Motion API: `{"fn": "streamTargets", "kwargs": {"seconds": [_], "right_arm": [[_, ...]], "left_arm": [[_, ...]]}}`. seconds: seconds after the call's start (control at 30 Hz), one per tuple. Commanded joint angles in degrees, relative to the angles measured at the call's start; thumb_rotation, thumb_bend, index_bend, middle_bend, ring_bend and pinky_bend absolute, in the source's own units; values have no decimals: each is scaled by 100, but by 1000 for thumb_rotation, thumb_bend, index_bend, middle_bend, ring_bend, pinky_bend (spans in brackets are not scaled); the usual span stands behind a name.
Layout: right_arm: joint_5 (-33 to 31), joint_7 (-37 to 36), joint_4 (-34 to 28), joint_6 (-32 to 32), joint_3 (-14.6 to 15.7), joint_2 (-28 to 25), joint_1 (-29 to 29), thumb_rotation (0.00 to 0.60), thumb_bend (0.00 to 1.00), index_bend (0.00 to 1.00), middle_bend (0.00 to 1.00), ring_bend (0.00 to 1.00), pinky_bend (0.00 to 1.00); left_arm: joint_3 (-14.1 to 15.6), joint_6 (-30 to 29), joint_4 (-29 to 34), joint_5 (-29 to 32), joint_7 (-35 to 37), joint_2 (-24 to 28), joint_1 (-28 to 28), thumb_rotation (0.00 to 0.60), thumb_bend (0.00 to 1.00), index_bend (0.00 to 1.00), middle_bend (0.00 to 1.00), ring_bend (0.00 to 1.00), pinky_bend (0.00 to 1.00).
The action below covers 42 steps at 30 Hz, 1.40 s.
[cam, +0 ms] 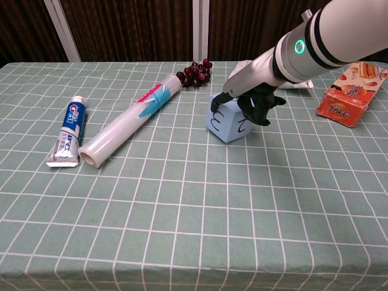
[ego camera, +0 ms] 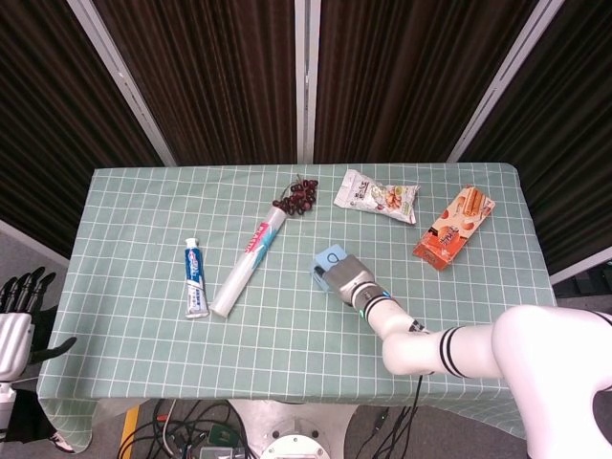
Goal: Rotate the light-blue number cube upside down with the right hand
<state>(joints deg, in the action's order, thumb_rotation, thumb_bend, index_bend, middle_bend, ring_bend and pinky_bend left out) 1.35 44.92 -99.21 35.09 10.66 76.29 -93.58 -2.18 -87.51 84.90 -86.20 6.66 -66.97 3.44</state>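
Observation:
The light-blue number cube (cam: 227,121) stands tilted on one lower edge near the middle of the table, a dark numeral on its right face. In the head view only a strip of the cube (ego camera: 328,257) shows past the hand. My right hand (cam: 250,100) grips the cube from above, fingers curled over its top and down both sides; in the head view the same right hand (ego camera: 342,273) covers most of it. My left hand (ego camera: 19,311) hangs off the table's left edge with its fingers apart, holding nothing.
A toothpaste tube (cam: 68,130) and a clear roll (cam: 126,127) lie at the left. Dark grapes (cam: 194,72) sit behind the cube. A snack bag (ego camera: 377,197) and an orange biscuit box (cam: 351,94) lie at the right.

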Motion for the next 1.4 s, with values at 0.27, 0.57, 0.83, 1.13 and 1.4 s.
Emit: {"fn": "streamTargets", "kwargs": {"seconds": [0.27,0.57,0.83,1.13,1.4], "right_arm": [[-326,-318,573,-447,273,222,-364,600,1000,0,924,825,723],[-576,-612,953,-672,562,410,-672,600,1000,0,924,825,723],[-329,-1041,912,-538,531,333,-688,600,1000,0,924,825,723],[1282,-1903,-519,835,304,-1171,290,600,1000,0,924,825,723],[5005,-2441,-1914,4279,1190,-2124,3078,600,988,0,857,765,708]], "left_arm": [[-4,-3,14,26,26,45,-28,600,0,70,0,0,1],[-5,-24,23,26,50,78,-57,600,0,70,0,0,1],[-11,-23,32,17,40,82,-57,600,0,70,0,0,1],[-11,3,131,-39,-84,109,-17,600,0,70,0,0,1],[7,63,397,-134,-453,69,64,600,0,70,0,0,1]]}}
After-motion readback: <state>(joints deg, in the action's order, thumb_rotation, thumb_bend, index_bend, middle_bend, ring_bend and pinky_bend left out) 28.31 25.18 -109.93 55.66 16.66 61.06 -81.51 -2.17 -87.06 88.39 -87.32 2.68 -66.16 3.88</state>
